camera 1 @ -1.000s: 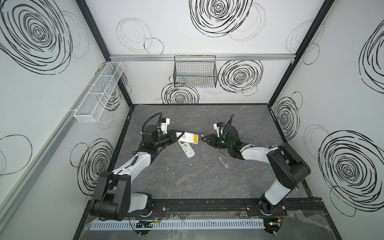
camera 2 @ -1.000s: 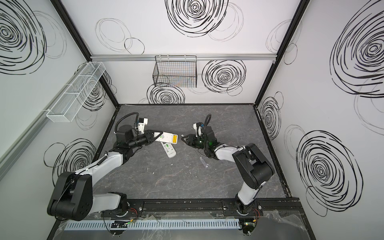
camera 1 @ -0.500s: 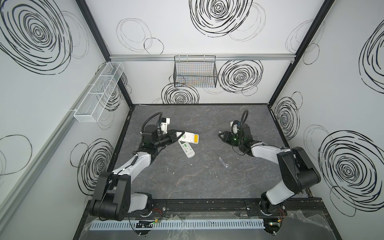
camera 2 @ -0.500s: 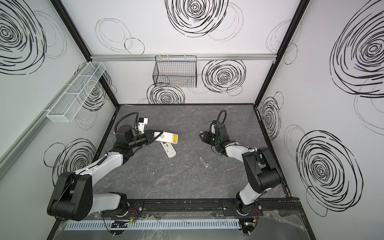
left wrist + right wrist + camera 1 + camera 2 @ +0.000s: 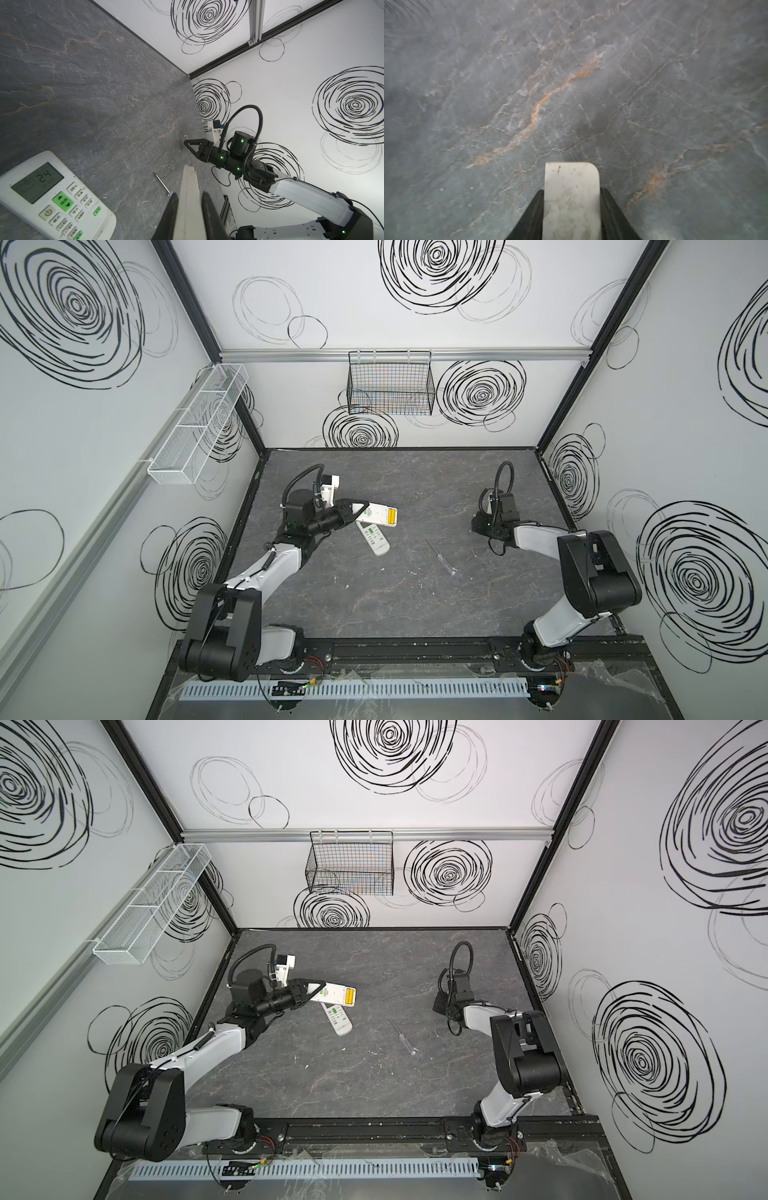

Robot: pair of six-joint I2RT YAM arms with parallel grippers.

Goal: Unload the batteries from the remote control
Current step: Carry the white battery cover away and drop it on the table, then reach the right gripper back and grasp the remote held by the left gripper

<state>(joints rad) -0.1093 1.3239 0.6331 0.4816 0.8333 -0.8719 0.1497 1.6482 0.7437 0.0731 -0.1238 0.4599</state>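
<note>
In both top views, left of centre, the left gripper (image 5: 365,509) is clamped on one end of a white remote (image 5: 376,512) and holds it raised over the grey table (image 5: 374,605) with its back turned up. The left wrist view shows the gripper's black fingers (image 5: 172,209) pressed against the two sides of that remote (image 5: 188,207). The bay at the remote's free end is uncovered, and two yellow batteries (image 5: 392,517) lie side by side in it, bright against the white shell (image 5: 332,994). Just below, a second remote (image 5: 374,538) lies flat on the table with its buttons and display up. Its upper end is overlapped in view by the held one, and in the left wrist view its screen (image 5: 37,182) reads 24. Further right, near the middle of the frame, a screwdriver (image 5: 441,556) lies alone on the table, well apart from both grippers. At centre right the right gripper (image 5: 478,526) sits low over the table, closed on a small white cover (image 5: 571,197). The right wrist view shows the cover's flat plate held between the two dark fingers (image 5: 529,218).
</note>
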